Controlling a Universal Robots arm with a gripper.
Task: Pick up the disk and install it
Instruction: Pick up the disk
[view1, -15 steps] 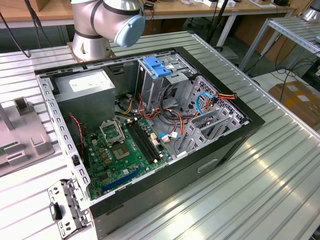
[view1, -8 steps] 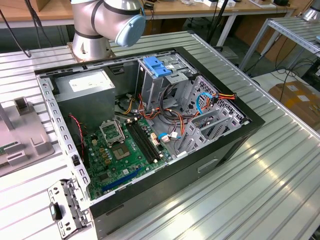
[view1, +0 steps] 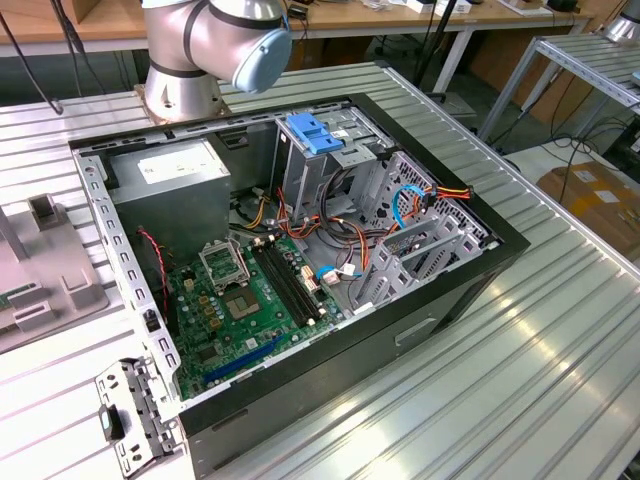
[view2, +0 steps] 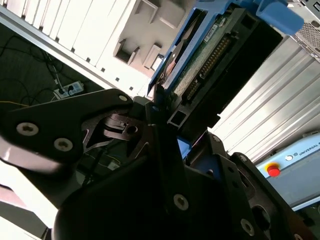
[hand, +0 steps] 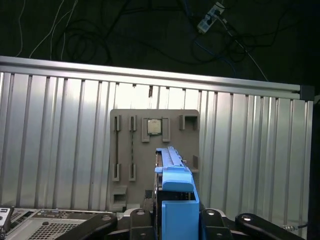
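You had the gripper clenched on the disk, its blue rails edge-on, with the grey fixture plate beyond it on the ribbed aluminium table

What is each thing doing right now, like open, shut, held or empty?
The disk: held by the gripper, above the grey tray.
Gripper: shut on the disk.
Computer case: lying on its side, open, no side panel on it.
Grey tray: a chip sits in one pocket.
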